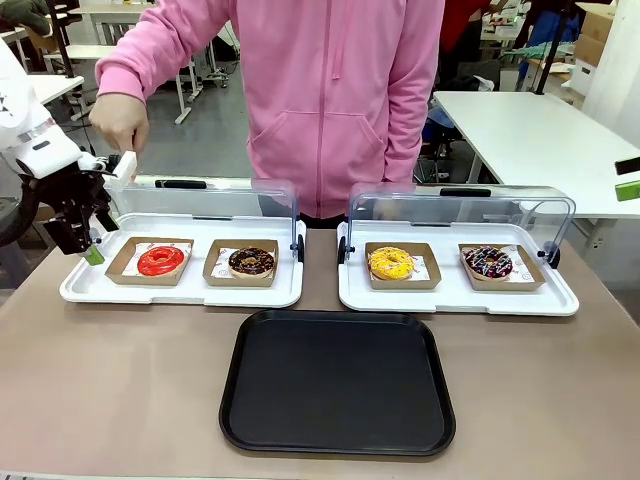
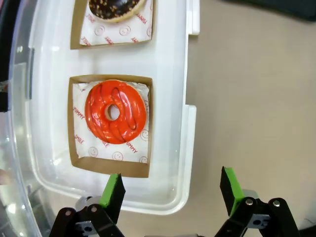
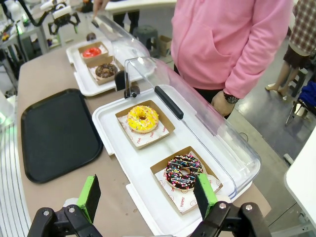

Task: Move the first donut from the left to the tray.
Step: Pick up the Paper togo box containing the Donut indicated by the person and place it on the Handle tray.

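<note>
1. The left arm (image 1: 30,145) comes in from the side, its white wrist bent so the left gripper (image 1: 88,245) hangs low, pointing down.
2. Seen from its wrist, the left gripper (image 2: 172,190) has its jaws spread wide, green pads (image 2: 112,188) facing each other.
3. The right gripper (image 3: 147,195) is held high and tilted downward, its jaws equally wide.

The left end effector (image 1: 92,250) hovers at nine o'clock of the red donut (image 1: 161,260); the black tray (image 1: 338,383) lies at its five o'clock.
</note>
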Action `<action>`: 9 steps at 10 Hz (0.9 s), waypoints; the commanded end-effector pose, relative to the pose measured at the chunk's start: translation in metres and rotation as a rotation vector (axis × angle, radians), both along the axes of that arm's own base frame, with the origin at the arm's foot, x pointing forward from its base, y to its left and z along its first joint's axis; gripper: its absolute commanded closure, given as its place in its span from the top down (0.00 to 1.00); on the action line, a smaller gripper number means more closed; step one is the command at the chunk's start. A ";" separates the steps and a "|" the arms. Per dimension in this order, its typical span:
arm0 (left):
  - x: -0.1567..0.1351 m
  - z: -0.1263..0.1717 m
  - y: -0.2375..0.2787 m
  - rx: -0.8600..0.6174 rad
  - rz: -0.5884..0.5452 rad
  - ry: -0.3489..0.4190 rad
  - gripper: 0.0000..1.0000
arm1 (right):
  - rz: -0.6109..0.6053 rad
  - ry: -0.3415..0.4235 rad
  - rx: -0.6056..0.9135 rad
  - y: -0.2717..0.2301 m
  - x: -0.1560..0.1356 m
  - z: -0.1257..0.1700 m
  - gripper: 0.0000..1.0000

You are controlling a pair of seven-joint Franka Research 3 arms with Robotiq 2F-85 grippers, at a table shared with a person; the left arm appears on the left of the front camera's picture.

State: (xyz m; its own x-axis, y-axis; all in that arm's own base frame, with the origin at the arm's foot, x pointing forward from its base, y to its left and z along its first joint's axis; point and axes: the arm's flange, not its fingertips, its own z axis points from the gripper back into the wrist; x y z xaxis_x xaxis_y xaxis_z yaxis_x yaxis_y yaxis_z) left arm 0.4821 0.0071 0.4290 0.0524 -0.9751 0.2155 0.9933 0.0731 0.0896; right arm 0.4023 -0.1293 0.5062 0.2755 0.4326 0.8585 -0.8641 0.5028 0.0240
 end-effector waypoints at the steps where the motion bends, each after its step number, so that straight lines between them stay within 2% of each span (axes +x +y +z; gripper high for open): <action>1: 0.000 0.000 0.000 -0.002 0.001 0.002 1.00 | 0.010 -0.038 0.020 0.000 0.003 -0.001 1.00; 3: 0.015 -0.021 -0.013 0.132 0.023 -0.035 1.00 | 0.010 -0.038 0.020 0.000 0.003 -0.001 1.00; 6: 0.023 -0.047 -0.011 0.156 0.054 -0.087 1.00 | 0.010 -0.038 0.020 0.000 0.003 -0.001 1.00; 9: 0.031 -0.067 -0.003 0.155 0.012 -0.080 1.00 | 0.010 -0.038 0.020 0.000 0.003 -0.001 1.00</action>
State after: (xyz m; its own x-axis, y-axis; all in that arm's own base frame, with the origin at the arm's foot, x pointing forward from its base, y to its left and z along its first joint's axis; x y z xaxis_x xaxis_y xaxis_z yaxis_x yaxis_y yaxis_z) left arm 0.5131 0.0005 0.3653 0.0690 -0.9938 0.0872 0.9820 0.0831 0.1697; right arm 0.4023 -0.1293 0.5061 0.2757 0.4327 0.8583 -0.8642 0.5026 0.0242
